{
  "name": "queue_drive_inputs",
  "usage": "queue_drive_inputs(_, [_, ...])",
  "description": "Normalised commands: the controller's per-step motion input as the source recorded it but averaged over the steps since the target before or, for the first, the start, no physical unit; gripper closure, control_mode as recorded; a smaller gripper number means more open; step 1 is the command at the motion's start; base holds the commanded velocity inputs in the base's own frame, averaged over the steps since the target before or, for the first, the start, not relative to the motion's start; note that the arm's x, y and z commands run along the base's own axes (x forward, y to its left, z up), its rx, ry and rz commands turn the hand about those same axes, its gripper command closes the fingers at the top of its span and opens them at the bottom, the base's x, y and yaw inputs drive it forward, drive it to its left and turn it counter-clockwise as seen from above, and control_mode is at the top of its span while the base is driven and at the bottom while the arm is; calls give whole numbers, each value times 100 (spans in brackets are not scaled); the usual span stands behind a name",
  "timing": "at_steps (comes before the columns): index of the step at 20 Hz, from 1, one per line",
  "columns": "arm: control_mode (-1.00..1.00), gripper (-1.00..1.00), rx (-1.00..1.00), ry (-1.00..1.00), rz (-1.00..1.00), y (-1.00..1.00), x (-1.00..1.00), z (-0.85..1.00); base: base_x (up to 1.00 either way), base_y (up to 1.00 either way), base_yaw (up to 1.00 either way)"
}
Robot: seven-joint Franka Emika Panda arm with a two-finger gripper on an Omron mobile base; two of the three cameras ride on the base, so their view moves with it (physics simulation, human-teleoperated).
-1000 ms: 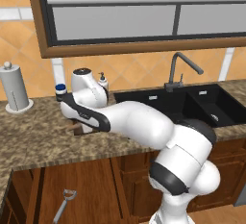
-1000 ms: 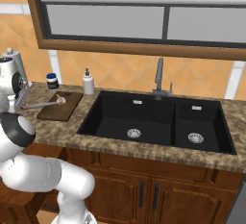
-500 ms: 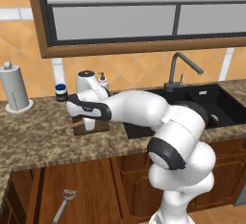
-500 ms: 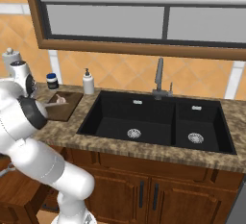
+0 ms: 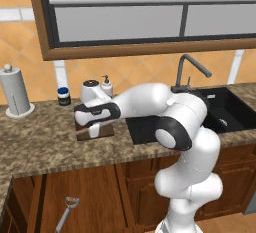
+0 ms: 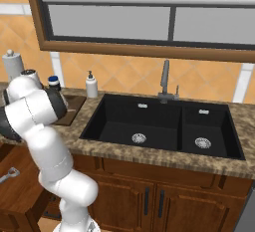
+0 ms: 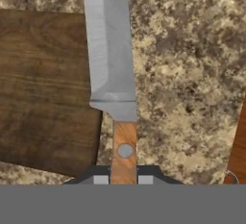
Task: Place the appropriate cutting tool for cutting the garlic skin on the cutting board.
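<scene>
The gripper (image 7: 124,180) was clamped on the knife (image 7: 113,69) by its brownish handle, a finger tip (image 7: 100,179) pressed to each side of the wood just below the rivet. In the hand view the grey blade ran straight up away from the fingers and out past the top edge, its tip cut off by the frame. The blade lay over the edge of the cutting board (image 7: 45,91): approx. its left half overlapped the dark wood, the rest sat over the speckled granite counter (image 7: 192,74). Can't tell whether the blade touched the board or hung above it.

From the left base view the hand (image 5: 92,114) was low over the cutting board (image 5: 100,132), w/ the white arm (image 5: 150,99) reaching across from the right and covering most of the board; only a front strip and corner showed. The garlic couldn't be made out there. Behind the hand stood a small dark jar (image 5: 63,96) and a white soap dispenser (image 5: 106,85) by the tiled wall, a paper towel roll (image 5: 15,93) further left. Black sink (image 5: 220,117) & tap (image 5: 189,69) lay to the right of the arm.

In the right base view the arm's elbow (image 6: 35,111) hid about the left half of the board (image 6: 69,111), w/ the soap dispenser (image 6: 90,85) just beside it and the double sink basin (image 6: 159,126) well to the right
</scene>
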Motion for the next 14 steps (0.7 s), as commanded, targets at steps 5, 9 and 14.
queue_drive_inputs(5, [-100, 100, -1, 0, 0, 0, 33, -21, 0, 0, 0])
queue_drive_inputs(9, [-100, 100, 0, 2, 0, 0, 27, -11, 0, 0, 0])
queue_drive_inputs(14, [-100, 100, 0, 6, 2, 0, 30, -19, 0, 0, 0])
